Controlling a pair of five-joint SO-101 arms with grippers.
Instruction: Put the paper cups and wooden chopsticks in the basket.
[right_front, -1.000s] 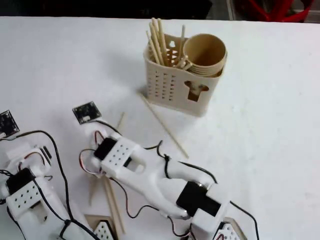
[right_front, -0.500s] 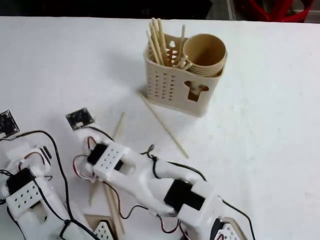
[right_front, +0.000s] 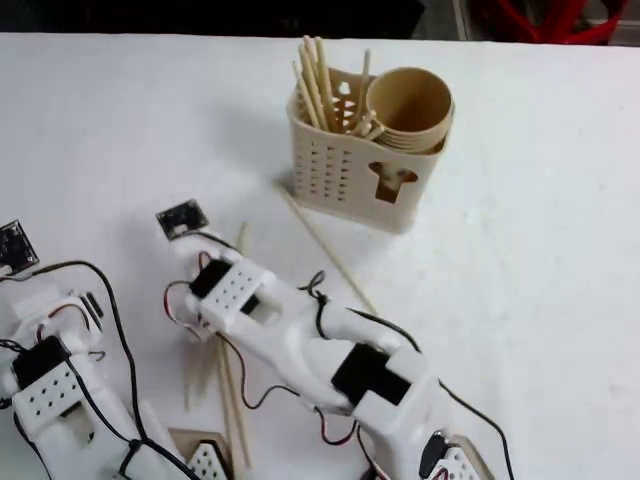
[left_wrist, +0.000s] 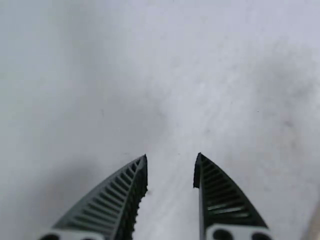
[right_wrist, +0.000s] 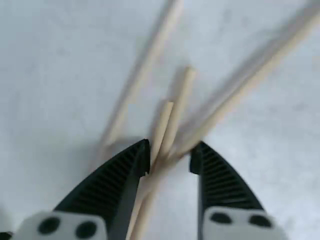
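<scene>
Right gripper (right_wrist: 170, 152): the black, ribbed fingers (right_wrist: 125, 175) are spread apart and straddle two wooden chopsticks (right_wrist: 169, 120) lying flat on the table (right_wrist: 60, 60). They aren't clamped. One fingertip looks to be right up against the sticks. The sticks are pale, round and smooth with blunt ends, and lie almost side by side. Two more sticks (right_wrist: 145, 65) fan out just beside them, one thin and one looking thicker.

Left gripper (left_wrist: 171, 162): same tapered, saw-toothed fingers (left_wrist: 120, 200), parted with nothing between them, over bare matte white tabletop.

From the high view, the right arm (right_front: 300, 340) is chunky white plastic with a perforated block, black motor housings and thin looping wires. It leans over toward the other arm's side, above a few loose sticks (right_front: 232, 400) scattered on the table. The left arm (right_front: 50, 395) sits folded in the near corner.

The basket (right_front: 340, 170) stands further back, well apart from both arms. It's cream plastic and boxy with rounded corners. Its walls are punched with rows of little slots, and one side has a mushroom-shaped cutout. Inside it:
- a nested stack of tan paper cups (right_front: 408, 105) in one half, round rims showing
- a bundle of sticks (right_front: 315, 75) standing and leaning in the other half

One long chopstick (right_front: 325, 248) lies diagonally on the table, starting just beside the basket's base and running toward the right arm
</scene>
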